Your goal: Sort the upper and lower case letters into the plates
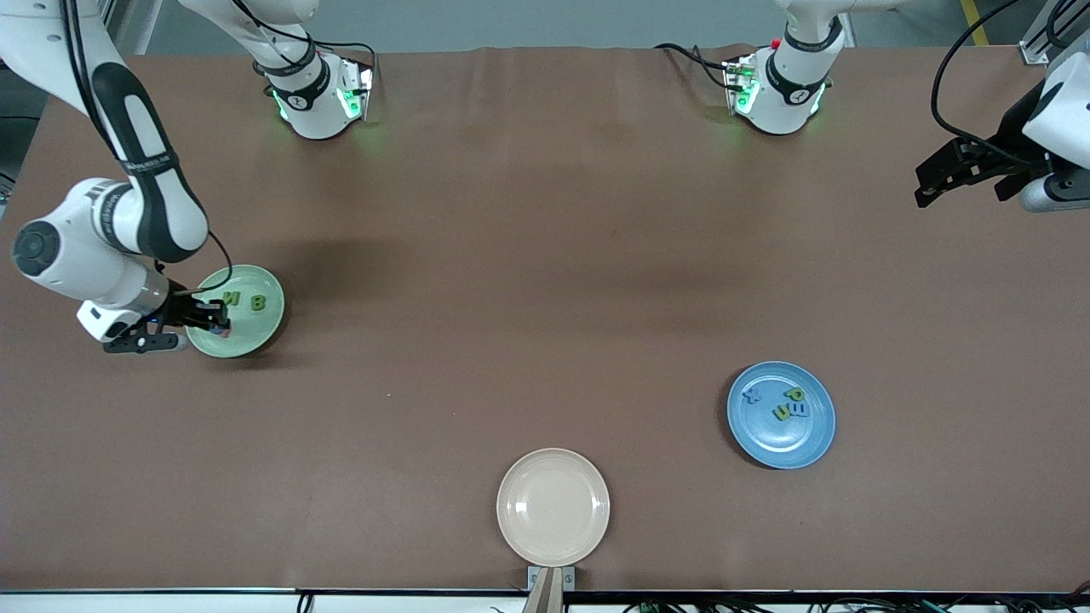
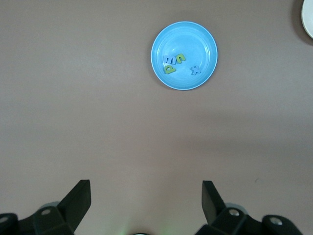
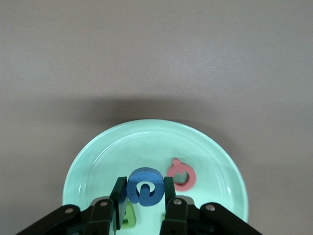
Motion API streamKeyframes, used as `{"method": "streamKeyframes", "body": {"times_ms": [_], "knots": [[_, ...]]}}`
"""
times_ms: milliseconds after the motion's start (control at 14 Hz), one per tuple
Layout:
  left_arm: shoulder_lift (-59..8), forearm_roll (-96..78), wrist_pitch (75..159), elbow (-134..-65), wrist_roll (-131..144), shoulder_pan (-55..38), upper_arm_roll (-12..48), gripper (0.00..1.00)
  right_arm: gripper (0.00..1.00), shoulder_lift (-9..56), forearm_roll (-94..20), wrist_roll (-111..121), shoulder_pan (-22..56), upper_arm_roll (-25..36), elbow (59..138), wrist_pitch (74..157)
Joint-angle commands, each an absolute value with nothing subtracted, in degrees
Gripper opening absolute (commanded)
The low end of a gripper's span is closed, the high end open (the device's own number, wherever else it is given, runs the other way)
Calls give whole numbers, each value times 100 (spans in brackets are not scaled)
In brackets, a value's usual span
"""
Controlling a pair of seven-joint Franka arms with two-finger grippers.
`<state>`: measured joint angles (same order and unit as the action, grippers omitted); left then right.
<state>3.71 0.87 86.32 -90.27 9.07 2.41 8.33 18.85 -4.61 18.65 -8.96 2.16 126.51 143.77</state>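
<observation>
1. Right wrist view: right gripper (image 3: 145,196) has its fingers (image 3: 119,196) clamped on a blue letter (image 3: 145,187), which stands upright between them over the green plate (image 3: 220,161).
2. A pink letter (image 3: 182,175) lies flat in the green plate, just beside the held blue one. Part of a green letter (image 3: 129,216) shows under the fingers, mostly hidden.
3. Front view: right gripper (image 1: 220,318) sits over the green plate's (image 1: 268,328) rim at the right arm's end of the table. Two green letters, an N-like one (image 1: 233,299) and a B (image 1: 258,302), lie in the plate beside each other.
4. Left wrist view: left gripper (image 2: 145,198) has its fingers (image 2: 78,198) wide apart, holding nothing, over bare table.
5. Front view: left gripper (image 1: 941,177) hangs above the table's edge at the left arm's end, well apart from both plates; this arm waits.
6. Blue plate (image 1: 805,447) lies toward the left arm's end, nearer the front camera than the green plate. It holds a blue x (image 1: 752,394), a green p (image 1: 795,395), a green u (image 1: 781,413) and a blue letter (image 1: 800,411) touching the u.
7. Cream plate (image 1: 553,507) lies between the two, nearest the front camera, near the table edge.
</observation>
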Motion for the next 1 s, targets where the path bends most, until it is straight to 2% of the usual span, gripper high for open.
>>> {"method": "streamKeyframes", "body": {"times_ms": [0,143,430,501,573,645,788,931], "knots": [[466,-9,8684,-9097,905,272,826,100,20,2126,-413,1907,-923,132,12788,14799],[466,-9,8684,-9097,905,272,826,100,20,2197,-422,1899,-914,141,12805,14845],[466,-9,8684,-9097,905,272,826,100,29,2250,-422,1907,-923,132,12832,14854],[466,-9,8684,-9097,905,272,826,100,49,2241,-422,1899,-914,132,12832,14810],[466,-9,8684,-9097,905,272,826,100,91,2224,-422,1890,-914,132,12832,14749],[466,-9,8684,-9097,905,272,826,100,100,2119,-422,1855,-897,132,12823,14574],[466,-9,8684,-9097,905,272,826,100,100,1673,-422,1741,-870,114,12736,13812],[466,-9,8684,-9097,905,272,826,100,100,953,-422,1251,-704,105,12692,12907]]}}
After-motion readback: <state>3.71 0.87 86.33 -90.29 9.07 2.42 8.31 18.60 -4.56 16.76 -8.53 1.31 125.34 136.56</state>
